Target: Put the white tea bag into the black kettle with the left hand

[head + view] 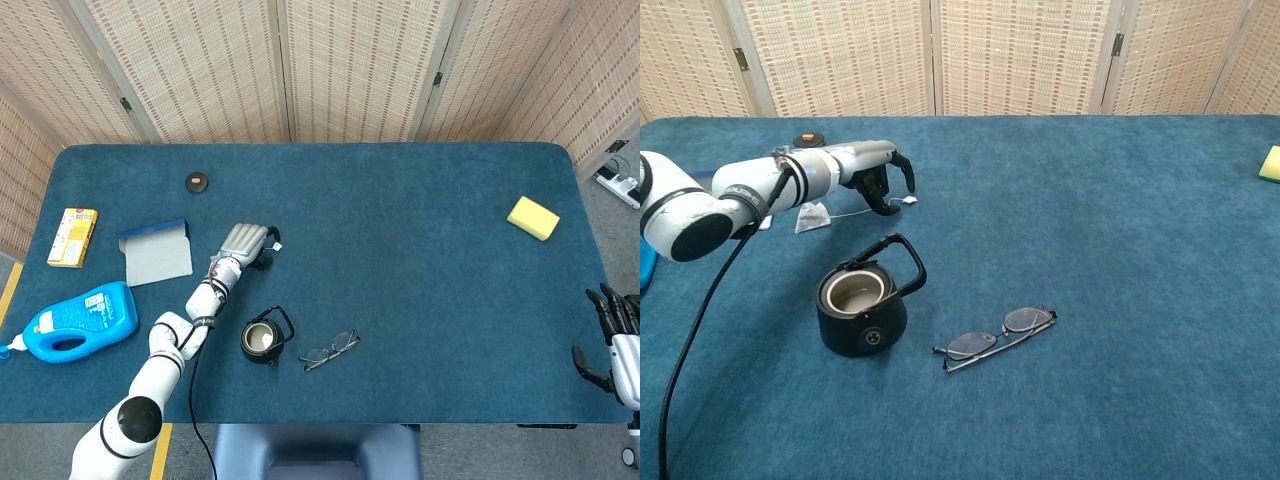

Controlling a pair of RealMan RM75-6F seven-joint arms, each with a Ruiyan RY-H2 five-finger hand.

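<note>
1. A black kettle (861,310) stands upright on a blue surface (1110,250), lid off, its handle arched over the open top. All places below are given relative to this kettle.
2. The left hand (878,180) hovers just beyond the kettle, fingers curled downward, a small white tag (910,200) lying just beside its fingertips.
3. A thin string runs from that tag to the white tea bag (812,218), which lies on the surface beyond the kettle and slightly to its left, outside it, under the robot's forearm.
4. A pair of glasses (998,335) lies just to the kettle's right, folded flat.
5. The right hand (612,345) is far to the right at the near edge of the surface, fingers spread and holding nothing.
6. Well to the kettle's left, the head view shows a blue bottle (82,320) on its side.
7. A yellow sponge (533,217) sits far right, toward the back.
</note>
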